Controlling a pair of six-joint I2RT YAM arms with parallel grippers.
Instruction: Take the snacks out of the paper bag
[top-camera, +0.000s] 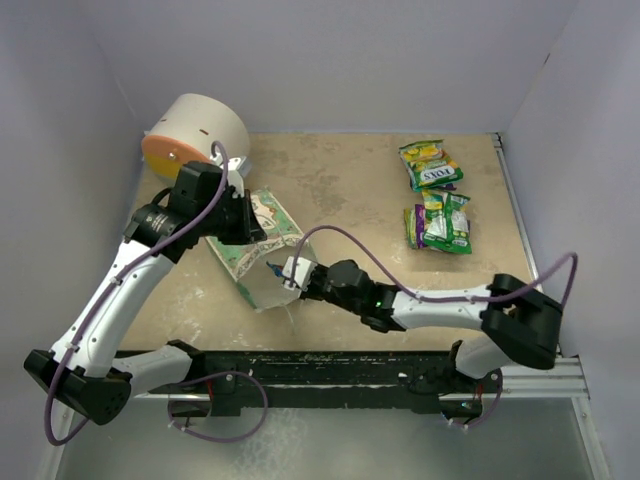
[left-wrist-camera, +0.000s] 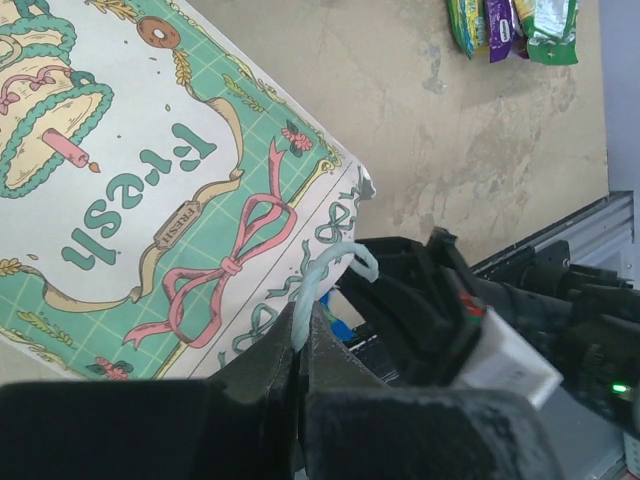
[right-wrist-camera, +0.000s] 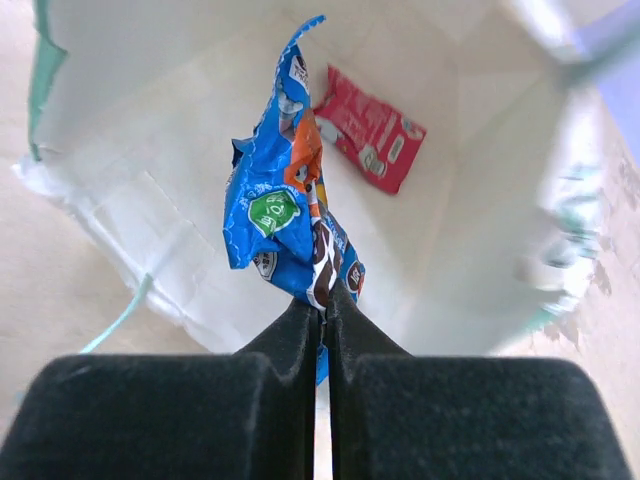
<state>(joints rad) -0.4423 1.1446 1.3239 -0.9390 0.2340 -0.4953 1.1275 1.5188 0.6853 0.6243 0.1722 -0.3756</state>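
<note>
Beige table (top-camera: 340, 190) w/ snack packets (top-camera: 440, 222) far right, paper bag (top-camera: 262, 215) & cream cylinder (top-camera: 195, 130) left.

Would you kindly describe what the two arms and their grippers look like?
Both the left arm and right arm have white links and black joints, each trailed by a looping purple cable. The left gripper and right gripper are matte black, tapering to wedge-shaped tips. A small green light glows near the right arm's wrist.

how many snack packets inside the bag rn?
2: blue packet pinched in the right gripper, pink packet lying deeper inside the paper bag. Others may be hidden behind the blue one.
</note>
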